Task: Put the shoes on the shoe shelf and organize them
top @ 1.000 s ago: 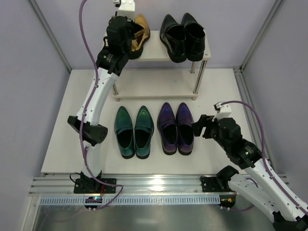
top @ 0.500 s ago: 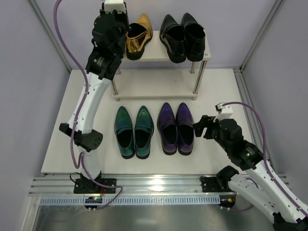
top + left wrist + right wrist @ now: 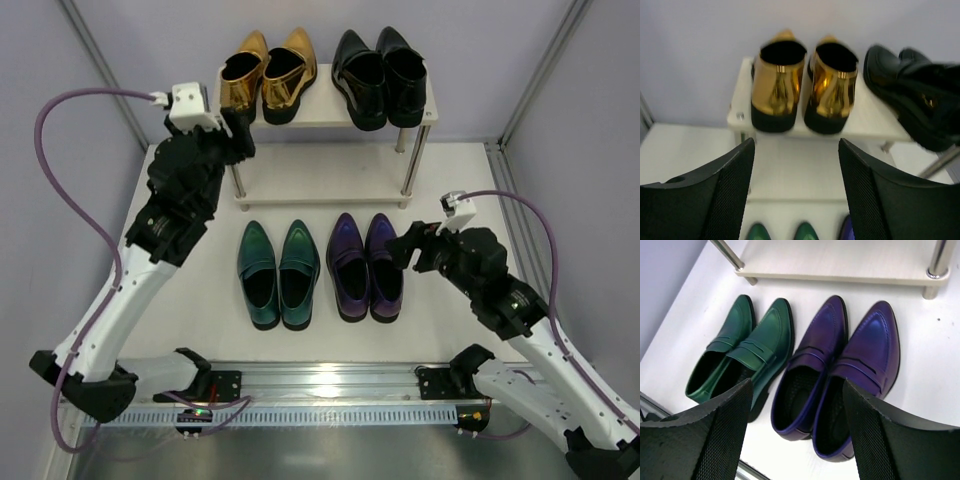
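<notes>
The gold shoes [image 3: 268, 72] stand side by side on the left of the shoe shelf's top board [image 3: 320, 112], with the black shoes [image 3: 380, 75] on its right. My left gripper [image 3: 240, 128] hangs open and empty just off the shelf's front left corner. Its wrist view faces the gold heels [image 3: 805, 87] and the black pair [image 3: 912, 97]. The teal shoes [image 3: 278, 272] and purple shoes [image 3: 366, 264] lie on the table in front of the shelf. My right gripper [image 3: 408, 252] is open beside the purple pair [image 3: 840, 370], over its heels, holding nothing.
The shelf's lower board [image 3: 320, 180] carries nothing. Thin metal posts [image 3: 412, 165] stand at its corners. Pale walls and frame bars close in the table at the back and sides. The rail with the arm bases runs along the near edge [image 3: 320, 380].
My left gripper has let go of the gold shoe on the top board, opened, and drawn back down and left of the shelf. The right gripper has edged toward the purple pair.
</notes>
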Action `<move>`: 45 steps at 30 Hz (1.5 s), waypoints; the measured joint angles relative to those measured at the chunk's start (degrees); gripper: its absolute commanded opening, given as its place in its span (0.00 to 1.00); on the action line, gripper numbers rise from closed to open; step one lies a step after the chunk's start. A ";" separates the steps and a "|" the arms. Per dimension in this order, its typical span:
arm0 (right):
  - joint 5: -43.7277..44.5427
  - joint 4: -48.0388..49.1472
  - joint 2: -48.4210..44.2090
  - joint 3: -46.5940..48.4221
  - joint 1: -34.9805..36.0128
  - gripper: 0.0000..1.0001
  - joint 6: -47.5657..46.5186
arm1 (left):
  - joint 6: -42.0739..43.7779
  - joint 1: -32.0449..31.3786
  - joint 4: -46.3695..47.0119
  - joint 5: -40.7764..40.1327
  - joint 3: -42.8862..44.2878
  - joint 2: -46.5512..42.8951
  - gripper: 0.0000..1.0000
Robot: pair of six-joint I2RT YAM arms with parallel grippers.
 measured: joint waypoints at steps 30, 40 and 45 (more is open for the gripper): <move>13.73 0.72 34.49 -3.82 16.94 0.60 18.62 | -26.73 -1.03 -12.74 22.05 -52.92 -31.56 0.69; 19.37 -0.50 37.66 -2.86 18.27 0.04 23.85 | -27.39 -1.03 -13.55 23.74 -54.95 -32.17 0.68; 19.67 -6.49 36.20 -1.68 19.91 0.04 21.35 | -27.54 -1.03 -13.55 23.98 -54.93 -31.74 0.68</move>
